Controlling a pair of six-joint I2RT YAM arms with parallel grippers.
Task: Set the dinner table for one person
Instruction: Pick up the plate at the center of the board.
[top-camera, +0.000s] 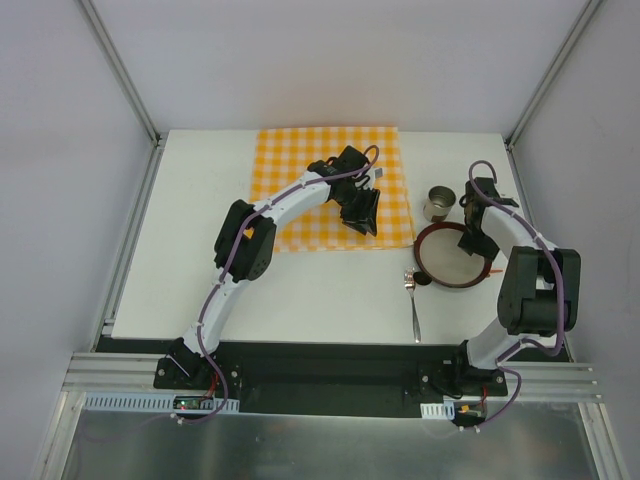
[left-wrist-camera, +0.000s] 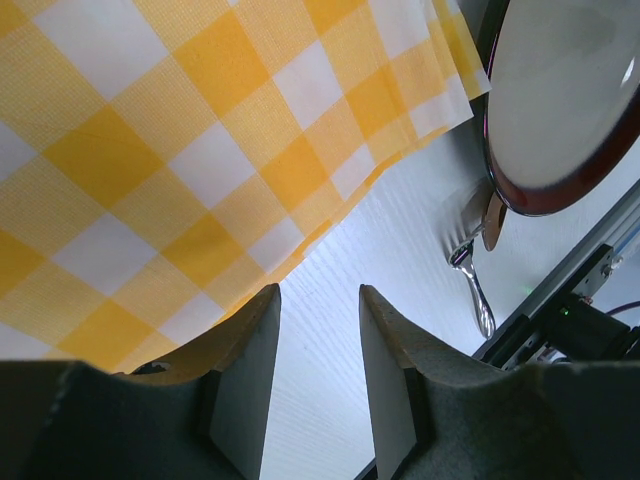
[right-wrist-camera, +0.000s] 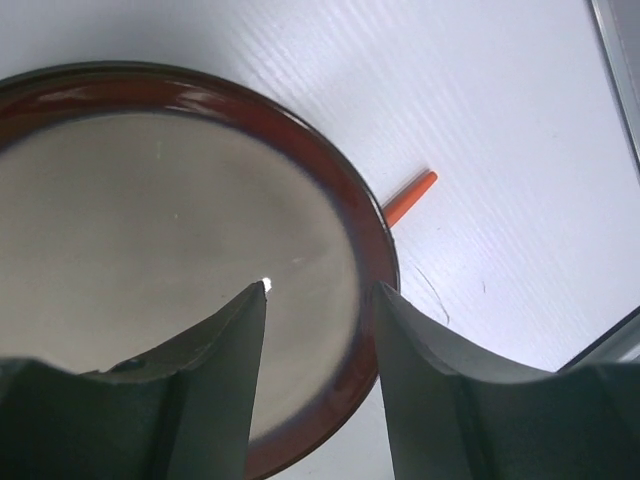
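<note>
The large white matte dinner table fills the workspace. It is judged rigid and smooth: a support surface, not a grasp target. The glossy red-rimmed round plate near its right edge is probably stiff, slippery and breakable; take it by the rim. On the left gripper and the right gripper the jaws stand moderately apart, empty.

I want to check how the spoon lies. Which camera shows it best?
The top view: the spoon lies mostly hidden under the plate, its bowl by the rim of the plate and its handle tip sticking out on the right side. The left wrist view catches only part of it, beside the plate. The right wrist view shows only its handle tip.
</note>
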